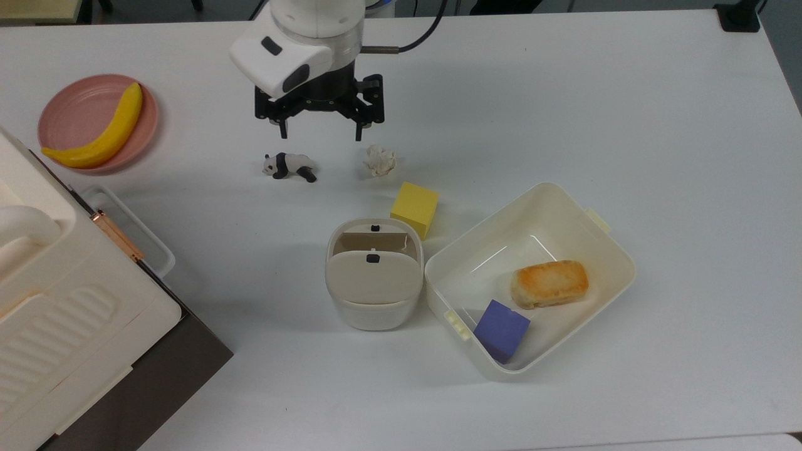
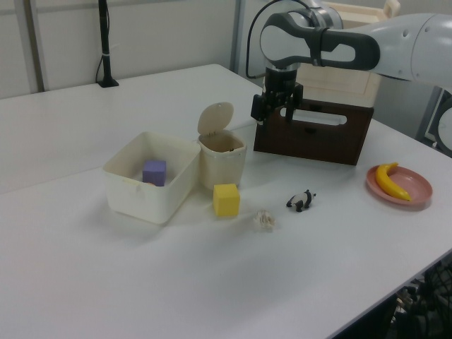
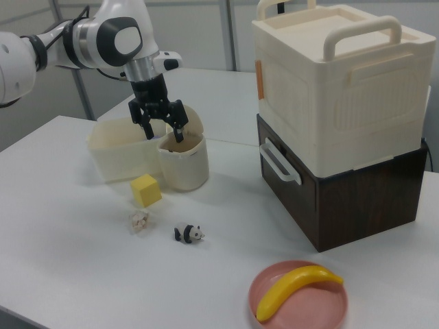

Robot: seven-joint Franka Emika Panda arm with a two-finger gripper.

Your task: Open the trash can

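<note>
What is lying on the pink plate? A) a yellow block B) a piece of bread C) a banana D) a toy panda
C: a yellow banana lies across the pink plate, while the toy panda and the yellow block sit on the white table and the bread is in the cream tub.

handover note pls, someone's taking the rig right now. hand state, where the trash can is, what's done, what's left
Hand: open, empty, raised above the table near the toy panda and crumpled paper, clear of the bin.
Trash can: beside the cream tub, just past the yellow cube in the top view.
Done: lid is up, interior visible.
Left: nothing for the opening; probably just park the arm.
</note>
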